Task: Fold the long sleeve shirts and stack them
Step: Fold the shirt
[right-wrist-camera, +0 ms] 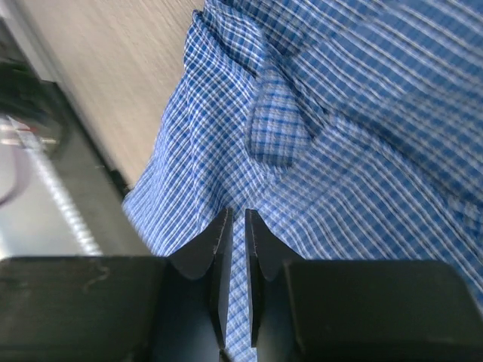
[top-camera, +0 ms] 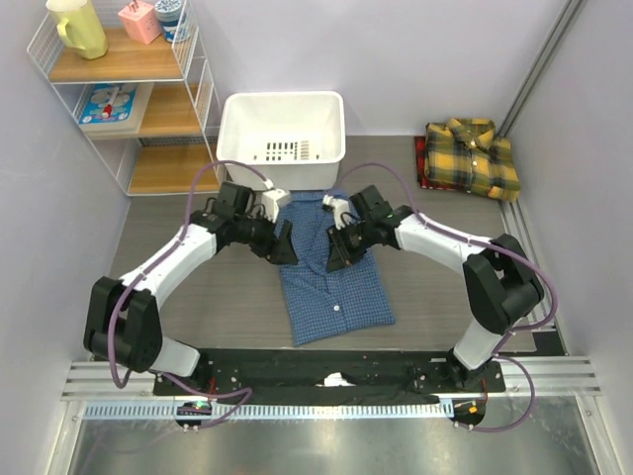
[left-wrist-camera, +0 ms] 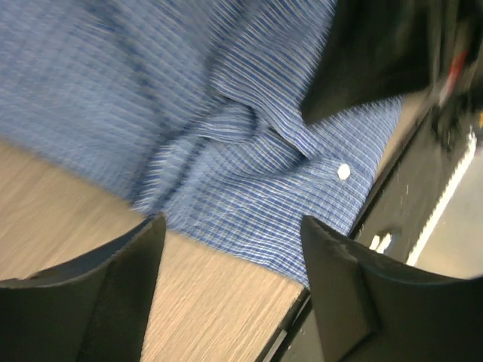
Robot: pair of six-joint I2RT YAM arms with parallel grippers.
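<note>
Top external, blue shirt [top-camera: 336, 292] beside white tub [top-camera: 229, 129], left pincer [top-camera: 286, 247] apart, right pincer [top-camera: 336, 261] together, plaid shirt [top-camera: 473, 156] aside

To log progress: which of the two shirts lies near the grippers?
The blue checked shirt, in the middle, where the left gripper and the right gripper hang. The yellow plaid shirt lies folded at the far right, away from both.

Pale walls [top-camera: 415, 59], wood-grain tabletop [top-camera: 227, 297], white wire shelf unit [top-camera: 129, 109] far left, white bin [top-camera: 282, 124] beside.
</note>
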